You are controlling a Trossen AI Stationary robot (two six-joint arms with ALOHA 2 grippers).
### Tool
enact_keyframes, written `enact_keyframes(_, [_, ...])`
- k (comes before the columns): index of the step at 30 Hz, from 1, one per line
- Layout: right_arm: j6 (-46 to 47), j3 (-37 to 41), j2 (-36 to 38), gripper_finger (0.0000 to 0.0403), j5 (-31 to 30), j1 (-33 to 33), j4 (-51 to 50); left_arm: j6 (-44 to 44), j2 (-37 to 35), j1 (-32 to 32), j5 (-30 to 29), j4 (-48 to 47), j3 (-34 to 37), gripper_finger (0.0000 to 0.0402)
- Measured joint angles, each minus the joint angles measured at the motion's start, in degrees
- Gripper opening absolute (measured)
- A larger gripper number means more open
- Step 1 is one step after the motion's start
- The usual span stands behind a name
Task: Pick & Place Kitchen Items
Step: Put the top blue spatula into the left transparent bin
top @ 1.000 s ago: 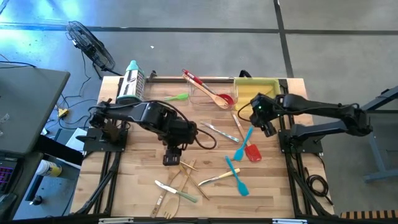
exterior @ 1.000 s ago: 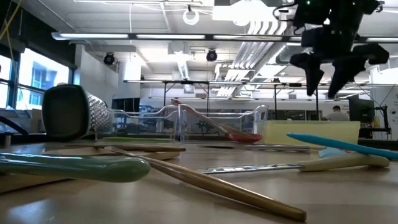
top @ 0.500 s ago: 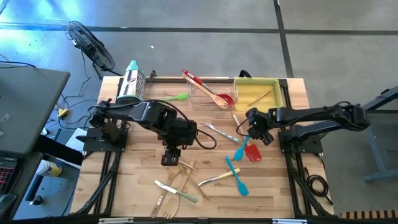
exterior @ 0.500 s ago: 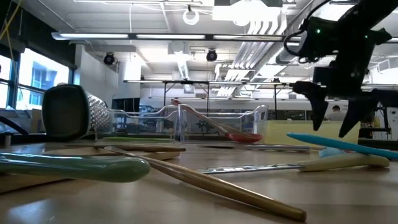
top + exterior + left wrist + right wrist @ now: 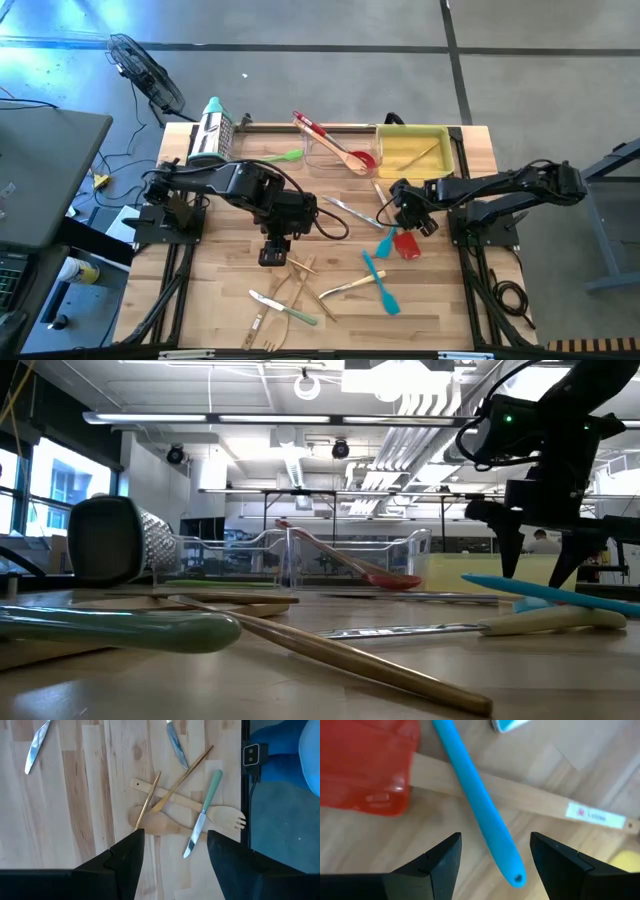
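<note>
The wooden worktop [image 5: 220, 300] carries everything, with my two arms reaching in from its sides. My left arm stretches from the left edge toward the middle, elbow bent, its wrist turned straight down. My right arm comes in low from the right edge, forearm almost level, wrist tipped down over the right half.

At the back stand a yellow tray [image 5: 447, 150] and a clear tray [image 5: 318, 152], the clear one holding a wooden spoon and a red spoon [image 5: 362, 159]. A steel grater [image 5: 211, 134] lies at the back left.

My left pincer [image 5: 175, 850] hangs spread wide and holds nothing, well above a loose pile of wooden utensils [image 5: 165, 822] and a green-handled knife [image 5: 202, 820] near the front of the worktop.

My right pincer [image 5: 492, 847] is down close to the surface, fingers [image 5: 440, 862] apart and straddling the handle of a blue spatula [image 5: 480, 810] without gripping it. That handle lies across the wooden handle of a red spatula [image 5: 367, 770]. Another blue spatula [image 5: 381, 284] lies nearer the front.
</note>
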State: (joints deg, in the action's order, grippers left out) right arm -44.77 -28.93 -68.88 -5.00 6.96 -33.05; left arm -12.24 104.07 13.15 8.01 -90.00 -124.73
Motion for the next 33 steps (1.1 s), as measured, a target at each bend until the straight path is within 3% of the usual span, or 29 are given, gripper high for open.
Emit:
enact_keyframes(12, [0.0,-0.3,-5.8,0.0209,1.3,-0.7,0.7,0.0,0.0,0.0,0.0,0.0,0.0,0.0209])
enact_keyframes(18, [-0.1,-0.3,-6.9,0.0162,2.3,-0.7,0.0,0.0,0.0,0.0,-0.2,0.0,0.0,0.0209])
enact_keyframes(25, [-0.1,-0.2,-7.0,0.0042,3.2,-0.8,-1.3,0.0,0.0,0.0,-0.2,0.0,0.0,0.0209])
enact_keyframes(33, [2.1,-0.5,-7.1,0.0038,2.6,-0.8,-2.3,0.0,0.0,0.0,-0.2,0.0,0.0,0.0209])
